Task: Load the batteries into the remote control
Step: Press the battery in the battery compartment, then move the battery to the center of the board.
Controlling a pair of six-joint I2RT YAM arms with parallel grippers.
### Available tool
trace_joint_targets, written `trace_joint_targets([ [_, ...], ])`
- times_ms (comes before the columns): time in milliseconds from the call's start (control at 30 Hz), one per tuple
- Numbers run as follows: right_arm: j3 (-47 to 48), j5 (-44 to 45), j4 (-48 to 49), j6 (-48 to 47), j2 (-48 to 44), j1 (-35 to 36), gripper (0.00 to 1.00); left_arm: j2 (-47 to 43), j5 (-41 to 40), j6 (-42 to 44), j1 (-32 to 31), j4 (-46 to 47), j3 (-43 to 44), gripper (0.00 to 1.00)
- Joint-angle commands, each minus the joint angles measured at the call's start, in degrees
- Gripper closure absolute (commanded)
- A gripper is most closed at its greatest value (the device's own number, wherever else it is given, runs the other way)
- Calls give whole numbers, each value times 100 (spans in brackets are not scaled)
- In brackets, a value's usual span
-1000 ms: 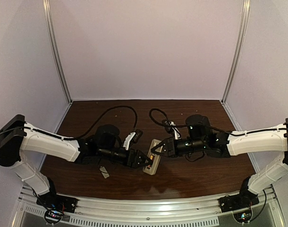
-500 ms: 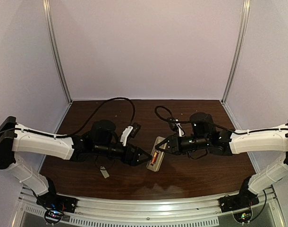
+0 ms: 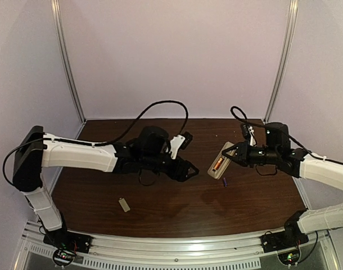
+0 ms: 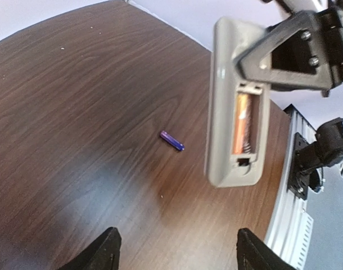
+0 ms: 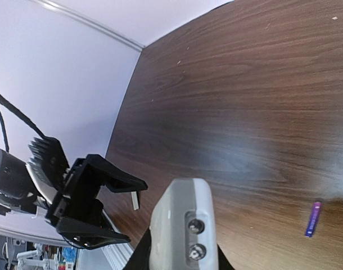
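Quick update: the remote control (image 3: pixel 219 163) isn't lying on the bench (image 3: pixel 160 214) anymore. A second ago it was already held up between my two arms. Now my right tool (image 3: pixel 234 156) has it pinched by the top end and lifted clear, back side facing my left arm, carried off toward the right. One orange battery (image 4: pixel 242 124) sits in the open bay, and the slot beside it looks empty (hard to be sure from this angle).

New since a moment ago: a small purple-looking cell (image 4: pixel 172 140) lies on the bench just beneath and beside the remote, touching nothing. I take it for the second battery.

My left tool (image 3: pixel 191 169) has followed the remote over and hangs just left of it, fingers spread, nothing between them. The grey cover (image 3: pixel 123 205) lies well away from the remote on its left.

So my guess is we're half loaded, and that loose cell needs picking up before the bay gets filled.
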Motion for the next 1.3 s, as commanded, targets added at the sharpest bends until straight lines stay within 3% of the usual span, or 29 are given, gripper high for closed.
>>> trace_joint_targets([
  [0,-171,-201,-1022,-590,-565,-794,100,1029,-482,342,-261,-605,998,28],
  [133,-242,-485,-1496,-913,-919,-1563,100,1972,-739,388,-449,-964,2041,28],
  [433,-296,-965,-1869,-1182,-1272,-2665,100,3186,-729,91,-579,-988,3217,28],
  [1100,-232,-1155,-1870,-1167,-1257,-2963,100,4875,-1400,60,-757,-1560,5114,29],
  [1267,-223,-1179,-1826,-1158,-1214,-2976,100,5234,-1643,63,-758,-2012,5579,35],
])
